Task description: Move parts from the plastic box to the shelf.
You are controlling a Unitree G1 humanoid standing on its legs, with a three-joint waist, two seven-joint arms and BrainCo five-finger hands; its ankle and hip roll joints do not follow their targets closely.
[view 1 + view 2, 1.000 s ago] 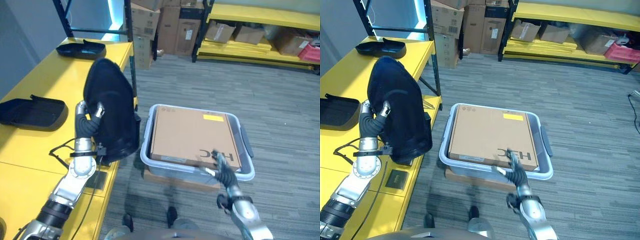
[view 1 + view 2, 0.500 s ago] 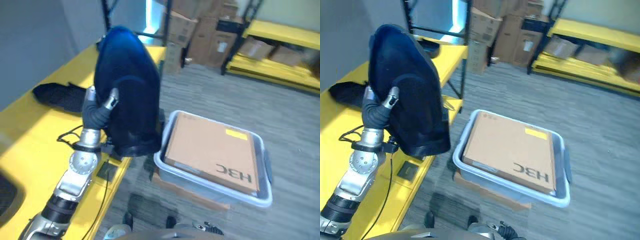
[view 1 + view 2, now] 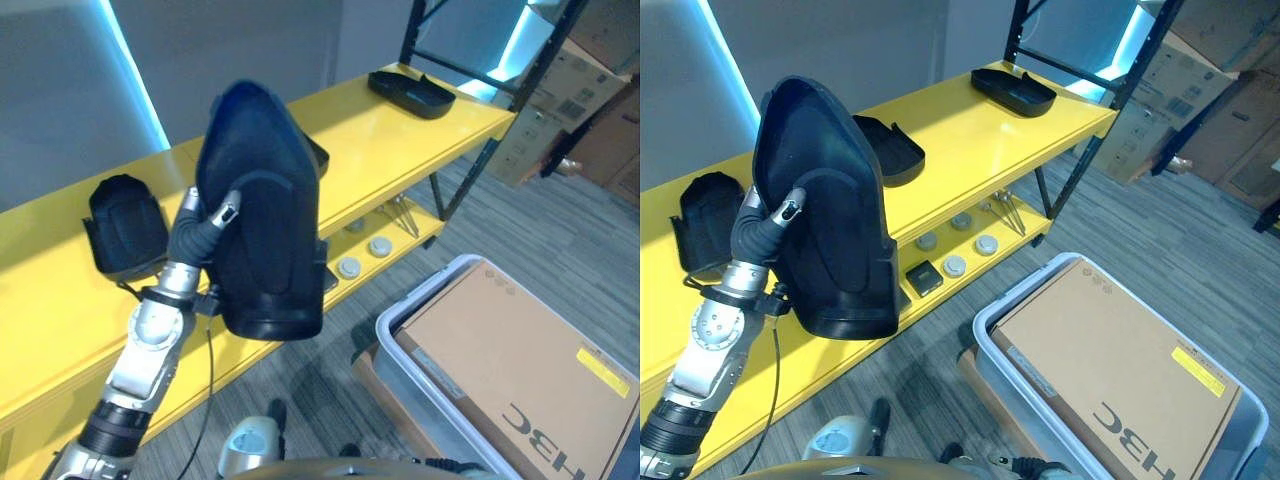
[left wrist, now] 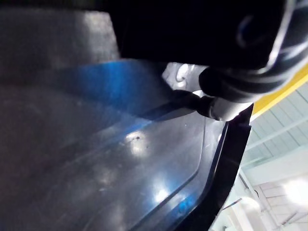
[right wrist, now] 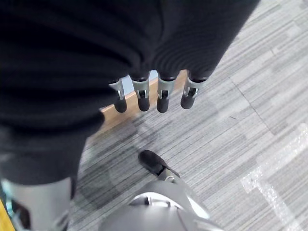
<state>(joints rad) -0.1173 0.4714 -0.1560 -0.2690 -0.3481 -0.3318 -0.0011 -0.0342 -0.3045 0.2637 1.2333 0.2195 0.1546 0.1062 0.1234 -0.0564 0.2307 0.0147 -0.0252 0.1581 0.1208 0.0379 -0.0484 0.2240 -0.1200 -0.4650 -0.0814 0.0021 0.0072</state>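
My left hand (image 3: 203, 232) is shut on a large black moulded part (image 3: 268, 215) and holds it upright beside the front edge of the yellow shelf (image 3: 400, 135). In the left wrist view the part's glossy inner face (image 4: 96, 159) lies right against the hand. The grey plastic box (image 3: 425, 290) stands on the floor at the lower right, with a flat cardboard box (image 3: 520, 370) lying in it. My right hand (image 5: 151, 96) hangs over the grey carpet, fingers straight and holding nothing.
Other black parts lie on the shelf: one at the left (image 3: 125, 222), one behind the held part (image 3: 890, 150), one at the far end (image 3: 410, 92). Small round pieces (image 3: 365, 255) and a small black block (image 3: 923, 277) sit on the lower shelf level. A dark upright post (image 3: 480, 130) stands at the shelf's end.
The camera has swung left toward the shelf, so the box now sits at the lower right. The left hand still holds the black part. The right hand has dropped to the bottom edge of the eye views.
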